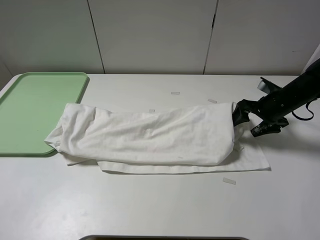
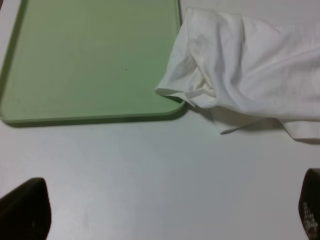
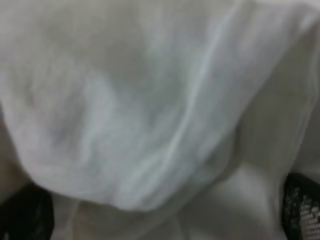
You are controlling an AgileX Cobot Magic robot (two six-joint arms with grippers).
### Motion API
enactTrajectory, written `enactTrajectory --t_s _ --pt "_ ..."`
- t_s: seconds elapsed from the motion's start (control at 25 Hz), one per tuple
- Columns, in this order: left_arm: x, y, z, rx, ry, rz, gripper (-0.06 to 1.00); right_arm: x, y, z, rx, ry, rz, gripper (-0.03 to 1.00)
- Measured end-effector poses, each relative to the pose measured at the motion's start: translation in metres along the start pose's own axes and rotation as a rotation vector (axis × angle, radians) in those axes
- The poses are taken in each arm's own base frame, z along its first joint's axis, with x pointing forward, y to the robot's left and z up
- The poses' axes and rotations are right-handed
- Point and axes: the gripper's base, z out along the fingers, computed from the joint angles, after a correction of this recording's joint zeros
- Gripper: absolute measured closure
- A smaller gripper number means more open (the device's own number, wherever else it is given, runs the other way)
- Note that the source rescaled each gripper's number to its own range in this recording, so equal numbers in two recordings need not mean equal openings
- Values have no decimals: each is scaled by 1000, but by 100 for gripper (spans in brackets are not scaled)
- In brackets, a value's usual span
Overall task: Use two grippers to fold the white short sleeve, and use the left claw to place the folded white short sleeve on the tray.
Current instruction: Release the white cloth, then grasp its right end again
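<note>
1. Stretched across the table [image 1: 150, 210]: the white short sleeve [image 1: 155, 137], doubled lengthwise into a long wrinkled band. One end laps over the near corner of the tray [image 1: 30, 100], the rest lying off it.
2. At the band's opposite end: the right gripper [image 1: 252, 121], jaws parted wide. Cloth bulging close before them in the right wrist view, nothing pinched.
3. Out of the high camera's sight: the left gripper [image 2: 165, 212], shown only by its own wrist camera. Jaws likewise spread wide and empty, hovering above bare table near the tray's corner and the shirt's bunched end.
4. Judged as mid-fold: lengthwise fold apparently made, crosswise folds not yet made, no folded bundle on the tray.
5. Next move, by the look of it: closing on the right-hand end through both layers, then carrying it over toward the tray end to halve the band. Likely calls for the left gripper taking or pinning its own end to keep the edges matched.
6. Worth watching: the lower layer jutting out along the near edge, liable to slip from a shallow pinch.
</note>
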Motion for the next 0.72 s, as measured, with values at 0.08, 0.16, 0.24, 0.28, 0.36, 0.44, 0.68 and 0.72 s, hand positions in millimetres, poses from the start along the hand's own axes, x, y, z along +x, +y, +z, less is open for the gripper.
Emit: enactTrajectory --t_s 0.08,0.16,0.24,0.28,0.36,0.44,0.68,0.72 --pt "0 0 0 0 0 0 -6 3 2 0 -28 31 0 -2" --pt "0 0 0 0 0 0 -6 4 3 1 -37 47 1 12" --pt "0 0 0 0 0 0 -6 5 2 2 -36 54 -1 40" --pt "0 0 0 0 0 0 -6 5 2 2 -36 57 -2 54" --pt "0 0 0 0 0 0 -6 6 2 2 -34 64 -6 89" --pt "0 0 0 0 0 0 -6 6 2 2 -29 68 -10 97" --pt "0 0 0 0 0 0 -6 9 -1 0 1 94 -21 97" --pt "0 0 0 0 0 0 -6 9 0 -1 8 98 -22 97"
